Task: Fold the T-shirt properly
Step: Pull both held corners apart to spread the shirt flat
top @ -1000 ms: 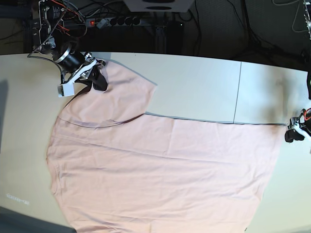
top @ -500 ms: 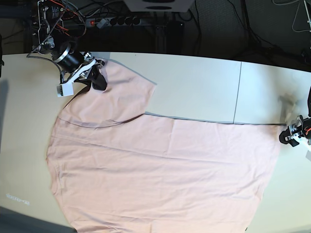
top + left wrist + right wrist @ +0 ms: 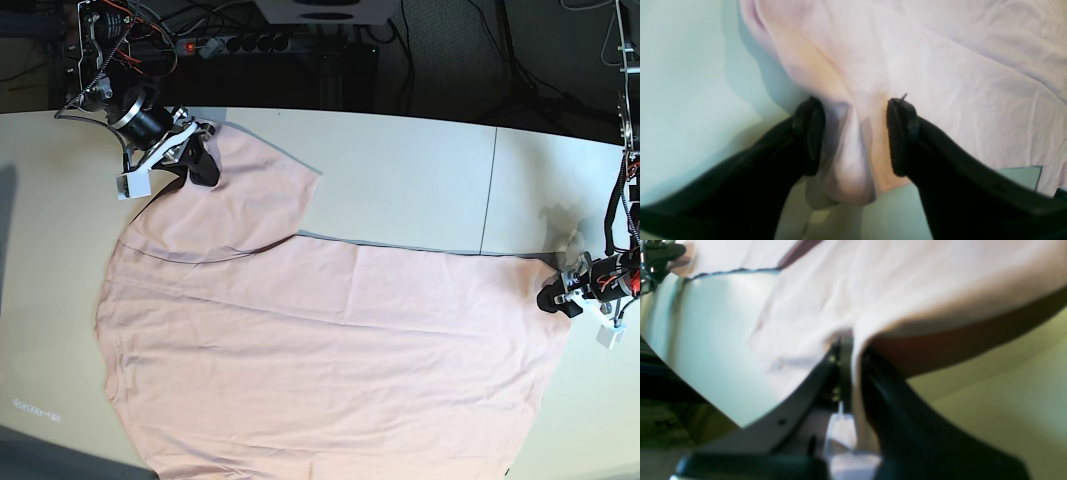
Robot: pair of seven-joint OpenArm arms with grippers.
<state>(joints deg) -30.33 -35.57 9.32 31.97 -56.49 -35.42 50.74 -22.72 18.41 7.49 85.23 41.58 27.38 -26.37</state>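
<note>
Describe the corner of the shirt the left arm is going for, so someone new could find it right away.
Start from the pale table and the big pink T-shirt spread over it. Follow its upper edge along the dark line to the base view's right end, where the left gripper sits. That corner bulges up between the open jaws; the cloth around it lies flat.

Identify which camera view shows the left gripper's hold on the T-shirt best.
The left wrist view: the left gripper is open, T-shirt corner bunched between its fingers. The base view shows it small and far; the right wrist view, only a blurred scrap.
</note>
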